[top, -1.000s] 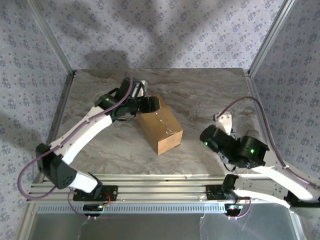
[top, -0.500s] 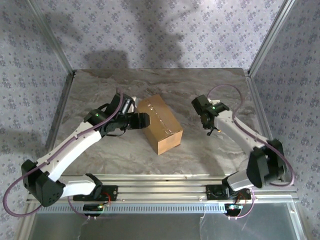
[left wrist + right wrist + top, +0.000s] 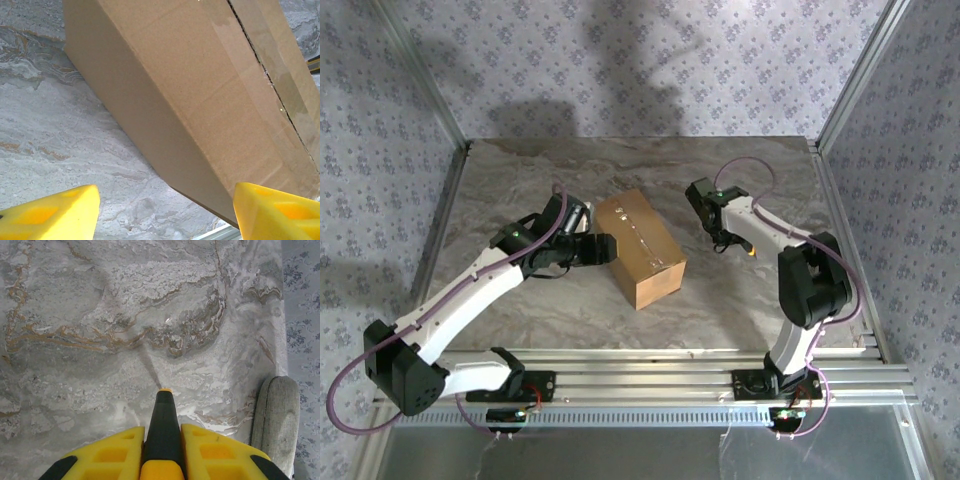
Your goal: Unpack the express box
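— Starting at the left: how is the left tool (image 3: 166, 192)?
— Released. Its yellow fingers (image 3: 50, 212) stand wide apart with nothing between them, well above the table (image 3: 520, 180), just beside the left long side of the box (image 3: 638, 240).
— And the box itself?
— Plain brown cardboard, flaps closed, with clear tape (image 3: 287, 97) along the top seam. It lies flat near the middle of the table, between the two arms.
— Which way does it run?
— Diagonally in the top view. One short end points to the far left, the other to the near right, and the seam follows that long axis.
— The right tool (image 3: 162, 429)?
— Clenched on a knife (image 3: 161, 415), black with yellow, pinched between its fingers. The knife's tip points out over bare table, right of the box and apart from it.
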